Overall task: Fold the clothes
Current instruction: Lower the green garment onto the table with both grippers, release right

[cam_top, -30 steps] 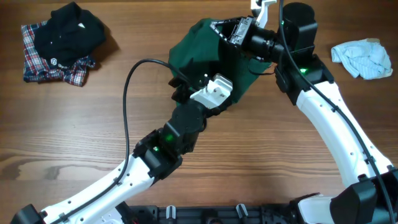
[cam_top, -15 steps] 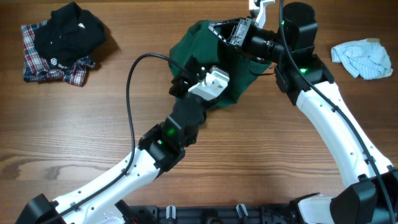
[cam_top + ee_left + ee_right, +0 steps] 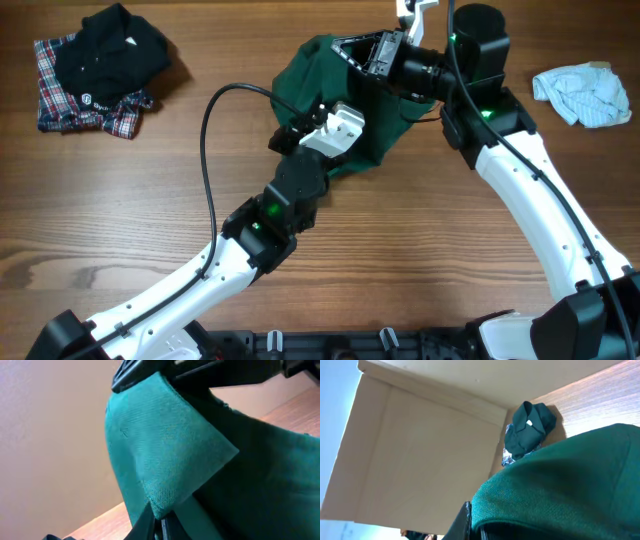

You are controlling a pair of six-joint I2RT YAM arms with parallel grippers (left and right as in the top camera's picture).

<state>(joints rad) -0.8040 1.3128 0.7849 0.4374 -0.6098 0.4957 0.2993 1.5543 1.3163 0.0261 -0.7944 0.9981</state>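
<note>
heaped in a raised bunch at the upper middle of the wooden surface (image 3: 450, 250): the dark green garment (image 3: 310, 75), well apart from the other fabrics. clamped at its near-left edge by the left gripper (image 3: 298, 128), closed narrow on a pointed fold of cloth that stands up from the fingertips in the left wrist view. pinched at its far top edge by the right gripper (image 3: 356, 48), likewise closed, with green fabric draped over the fingers in the right wrist view; hard to say how much cloth sits between them, since only the finger roots show there. held up between the two grips rather than lying flat. off at the far left corner, a black shirt (image 3: 110, 45) piled on a red-blue plaid shirt (image 3: 55, 100). near the right edge, a small crumpled pale blue-white cloth (image 3: 585, 92). looping up beside the left arm, a black cable (image 3: 207, 150).
</note>
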